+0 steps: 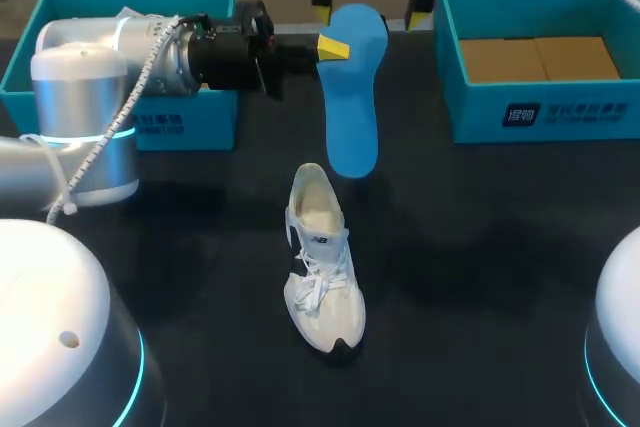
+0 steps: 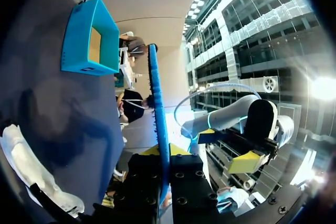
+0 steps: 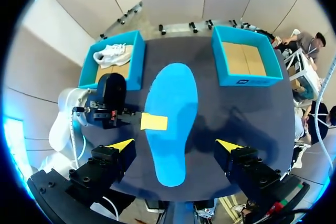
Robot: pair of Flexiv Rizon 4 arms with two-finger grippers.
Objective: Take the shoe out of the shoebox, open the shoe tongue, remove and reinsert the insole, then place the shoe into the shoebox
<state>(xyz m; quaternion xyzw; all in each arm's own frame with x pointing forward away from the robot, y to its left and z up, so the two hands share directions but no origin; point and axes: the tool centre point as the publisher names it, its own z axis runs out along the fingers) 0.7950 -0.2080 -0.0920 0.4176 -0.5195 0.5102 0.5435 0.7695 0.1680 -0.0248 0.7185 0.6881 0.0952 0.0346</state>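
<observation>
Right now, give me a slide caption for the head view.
Left gripper holds the blue insole clear of the white shoe on the table.

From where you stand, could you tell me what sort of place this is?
Probably a robot test bench for shoe handling: a dark table with two teal shoeboxes, a white shoe, and my left gripper holding a blue insole.

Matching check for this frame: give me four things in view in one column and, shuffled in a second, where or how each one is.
Things:
1 insole
2 left box
3 right box
4 right gripper

States:
a open, fingers clear of the insole on both sides
b holds a white shoe
c clamped in the left gripper
d only a bare cardboard floor inside

Pairs: 1-c; 2-b; 3-d; 4-a
</observation>
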